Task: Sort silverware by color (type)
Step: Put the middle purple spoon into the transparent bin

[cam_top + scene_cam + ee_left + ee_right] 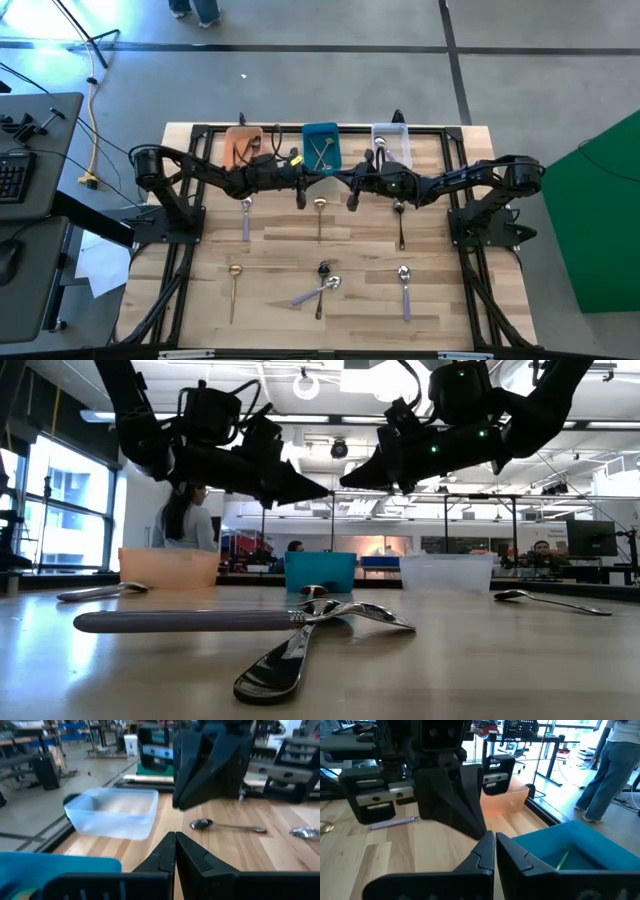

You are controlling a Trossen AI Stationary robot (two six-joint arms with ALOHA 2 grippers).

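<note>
Spoons lie flat and scattered on the wooden table: a lavender-handled one (246, 218), a gold one (320, 215), a dark one (400, 228), another gold one (234, 285), a dark one (322, 285) crossed by a lavender-handled one (312, 294), and one more lavender-handled one (404, 290). My left gripper (300, 192) and right gripper (352, 192) hang shut above the table's middle, tips facing each other just in front of the teal bin (321, 147). Their shut fingers show in the wrist views (175, 842) (495, 842). Neither touches a spoon.
An orange bin (243, 147), the teal bin and a clear bin (391, 145) stand in a row at the far edge, the first two with spoons inside, the clear one with just one spoon. A person (607, 775) stands beyond the table's far side. Bare wood lies between the spoons in the near half.
</note>
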